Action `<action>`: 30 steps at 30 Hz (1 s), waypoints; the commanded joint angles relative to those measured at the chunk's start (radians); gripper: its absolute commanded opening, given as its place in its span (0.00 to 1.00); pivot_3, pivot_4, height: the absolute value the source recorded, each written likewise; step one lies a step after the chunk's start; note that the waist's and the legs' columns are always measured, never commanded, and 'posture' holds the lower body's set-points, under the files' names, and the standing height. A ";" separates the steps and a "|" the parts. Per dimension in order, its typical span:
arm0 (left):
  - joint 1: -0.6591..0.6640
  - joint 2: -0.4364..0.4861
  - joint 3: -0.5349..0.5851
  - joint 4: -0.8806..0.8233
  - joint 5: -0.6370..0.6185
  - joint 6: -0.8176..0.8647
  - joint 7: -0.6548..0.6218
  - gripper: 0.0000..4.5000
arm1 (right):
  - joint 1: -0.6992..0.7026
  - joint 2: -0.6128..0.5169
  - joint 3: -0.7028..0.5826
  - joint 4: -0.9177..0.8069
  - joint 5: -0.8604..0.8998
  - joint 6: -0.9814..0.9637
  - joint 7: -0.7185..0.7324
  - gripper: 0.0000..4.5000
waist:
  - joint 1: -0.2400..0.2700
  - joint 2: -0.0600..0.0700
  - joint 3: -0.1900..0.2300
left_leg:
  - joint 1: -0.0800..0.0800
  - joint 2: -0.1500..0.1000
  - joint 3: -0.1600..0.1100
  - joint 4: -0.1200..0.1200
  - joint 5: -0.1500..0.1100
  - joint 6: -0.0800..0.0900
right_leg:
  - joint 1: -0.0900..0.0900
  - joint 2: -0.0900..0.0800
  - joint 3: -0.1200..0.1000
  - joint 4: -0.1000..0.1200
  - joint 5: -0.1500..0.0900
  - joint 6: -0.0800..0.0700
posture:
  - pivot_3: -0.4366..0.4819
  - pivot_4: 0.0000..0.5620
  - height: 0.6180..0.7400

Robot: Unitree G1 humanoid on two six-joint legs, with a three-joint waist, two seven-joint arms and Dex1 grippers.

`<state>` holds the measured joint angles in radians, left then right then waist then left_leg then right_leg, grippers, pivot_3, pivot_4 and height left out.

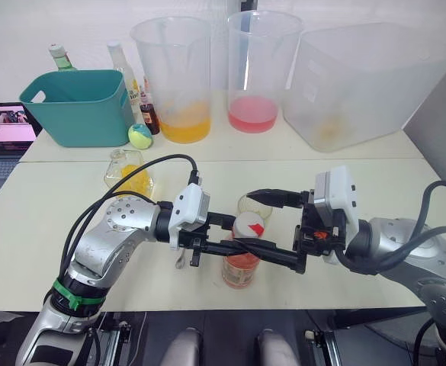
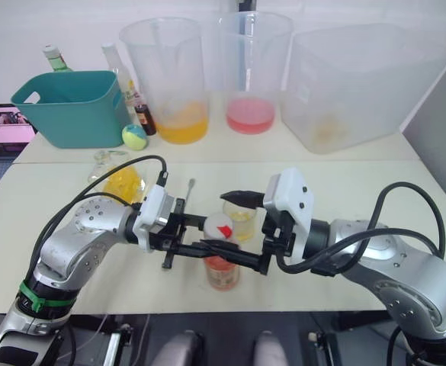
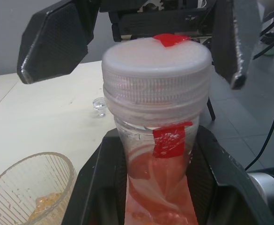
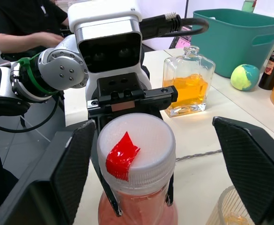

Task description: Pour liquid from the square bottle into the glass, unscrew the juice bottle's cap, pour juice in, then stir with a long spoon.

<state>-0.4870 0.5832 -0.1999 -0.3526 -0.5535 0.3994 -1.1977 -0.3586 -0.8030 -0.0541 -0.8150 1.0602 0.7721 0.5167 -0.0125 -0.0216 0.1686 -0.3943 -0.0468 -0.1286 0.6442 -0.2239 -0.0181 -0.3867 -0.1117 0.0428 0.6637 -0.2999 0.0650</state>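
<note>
The left gripper (image 1: 221, 245) is clamped on the upright juice bottle (image 1: 240, 268) at table's front edge. The right gripper (image 4: 151, 178), fingers spread, straddles the white cap (image 4: 136, 146) at 12 and 6 o'clock, nearer for unscrewing.

long spoon (image 2: 178, 225) mostly hidden behind left end effector (image 2: 200, 245)

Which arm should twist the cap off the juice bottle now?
Right. The right gripper is open around the cap, while the left gripper is shut on the juice bottle, steadying it.
</note>
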 commanded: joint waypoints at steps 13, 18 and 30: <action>0.009 0.017 -0.006 -0.008 0.020 0.005 0.008 0.27 | -0.004 -0.004 -0.018 -0.023 0.002 -0.020 0.001 0.37 | 0.000 0.000 0.000 | 0.000 0.000 0.000 0.000 0.000 0.000 | 0.000 0.000 0.000 0.000 0.000 0.000 | 0.48 0.27 0.98; 0.010 0.020 -0.004 -0.007 0.021 0.001 0.005 0.27 | -0.011 -0.007 -0.006 -0.006 -0.022 -0.029 0.038 0.37 | 0.000 0.000 0.000 | 0.000 0.000 0.000 0.000 0.000 0.000 | 0.000 0.000 0.000 0.000 0.000 0.000 | 0.48 0.27 0.98; 0.001 0.027 -0.018 0.021 0.025 -0.028 -0.029 0.27 | -0.436 0.003 0.309 0.584 -0.272 -0.192 0.904 0.37 | -0.007 0.000 0.000 | 0.004 0.001 0.001 0.000 0.000 0.000 | 0.003 0.001 0.000 -0.001 0.000 0.000 | 0.48 0.27 0.98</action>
<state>-0.4967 0.5935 -0.2146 -0.3401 -0.5487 0.3746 -1.2058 -0.7623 -0.8029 0.2189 -0.2989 0.8264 0.5920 1.2997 -0.0197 -0.0215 0.1685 -0.3908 -0.0459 -0.1277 0.6436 -0.2239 -0.0180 -0.3841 -0.1108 0.0428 0.6630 -0.3000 0.0652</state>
